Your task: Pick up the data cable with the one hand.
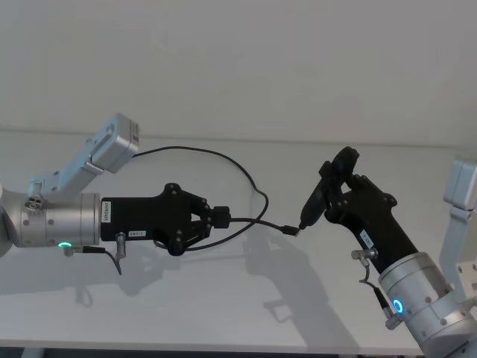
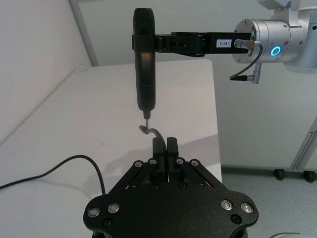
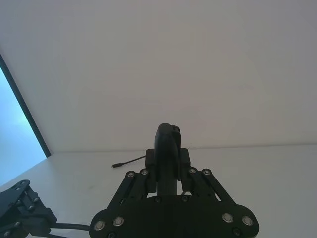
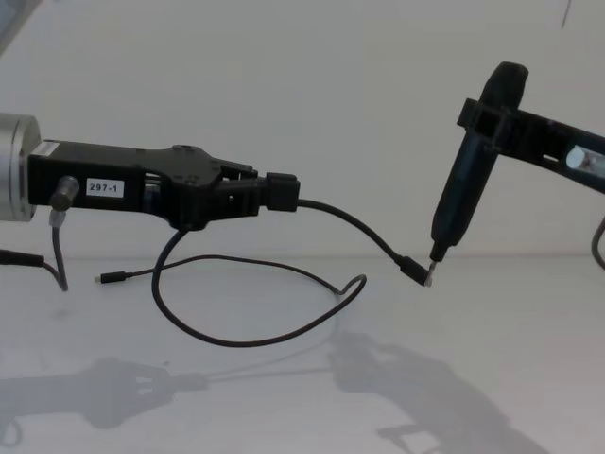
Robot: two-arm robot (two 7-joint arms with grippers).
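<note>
Left gripper clamped on the data cable, holding it above the white table.
Its free plug end meets the right gripper tool's tip; loops sag toward the table's middle.

Left gripper: matt black plastic-looking body with small shiny metal screws, a white paper-like label, and a brushed silver metal wrist cylinder with a satin sheen. It was clamped on the data cable. The cable was thin, with a smooth black rubbery jacket that was slightly glossy, and a black plug with a bright metal tip. Right gripper held a slim tool in smooth, semi-gloss black plastic, ending in a small metal point. Its wrist was the same silver metal with a satin finish. Table was white, smooth and matt, and showed soft shadows. Wall behind looked plain matt white.
</note>
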